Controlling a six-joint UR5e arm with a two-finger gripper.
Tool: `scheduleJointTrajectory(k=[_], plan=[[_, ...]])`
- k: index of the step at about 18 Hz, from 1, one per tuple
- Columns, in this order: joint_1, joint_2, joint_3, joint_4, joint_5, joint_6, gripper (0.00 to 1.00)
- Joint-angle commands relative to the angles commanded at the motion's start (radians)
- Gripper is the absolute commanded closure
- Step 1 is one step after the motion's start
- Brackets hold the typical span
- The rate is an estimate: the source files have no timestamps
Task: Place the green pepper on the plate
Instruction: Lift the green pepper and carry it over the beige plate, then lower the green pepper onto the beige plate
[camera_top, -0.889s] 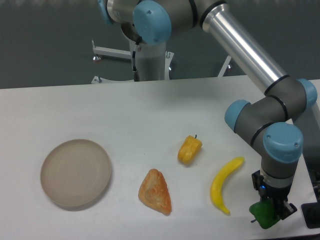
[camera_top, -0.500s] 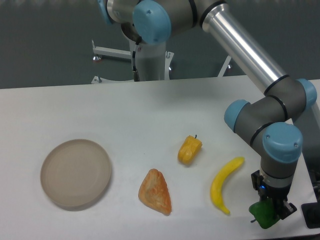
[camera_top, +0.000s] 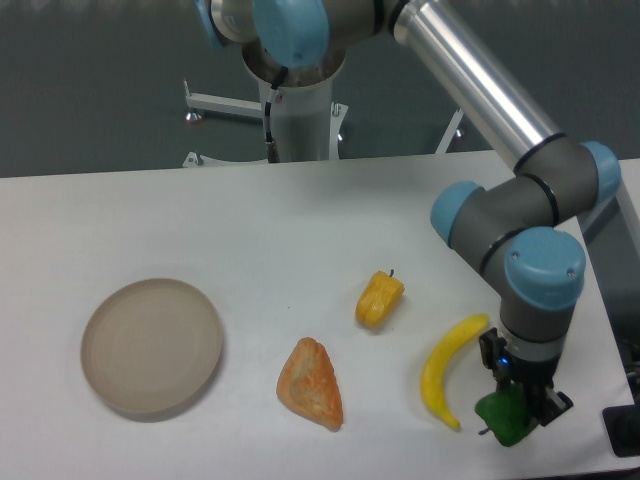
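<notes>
gripper (camera_top: 515, 412) clamped on green pepper (camera_top: 503, 420) at the table's near-right corner, beside banana (camera_top: 447, 370) | plate (camera_top: 152, 346) far left | you lift clear first, then carry over the pastry (camera_top: 311, 384) without clipping it

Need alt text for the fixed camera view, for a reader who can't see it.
The robot's hand grips the green pepper near the table's right front, beside a banana. The empty plate sits far left, with a yellow pepper and pastry between.
</notes>
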Motion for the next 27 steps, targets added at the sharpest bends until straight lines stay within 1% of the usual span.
scheduleJointTrajectory(k=[2, 6, 11, 13, 17, 19, 21, 23, 24, 25, 27], plan=[[-0.020, 0.049, -0.063, 0.000, -0.005, -0.058, 0.60], [-0.054, 0.156, -0.193, 0.000, -0.060, -0.146, 0.60], [-0.147, 0.265, -0.322, 0.000, -0.095, -0.324, 0.60], [-0.204, 0.281, -0.348, 0.002, -0.095, -0.446, 0.60], [-0.313, 0.282, -0.391, 0.021, -0.097, -0.693, 0.60], [-0.356, 0.282, -0.419, 0.075, -0.101, -0.802, 0.60], [-0.387, 0.281, -0.471, 0.153, -0.130, -0.894, 0.60], [-0.410, 0.278, -0.529, 0.234, -0.135, -0.919, 0.60], [-0.422, 0.278, -0.554, 0.264, -0.135, -0.919, 0.60], [-0.430, 0.278, -0.572, 0.278, -0.135, -0.915, 0.60], [-0.452, 0.276, -0.595, 0.278, -0.135, -0.915, 0.60]])
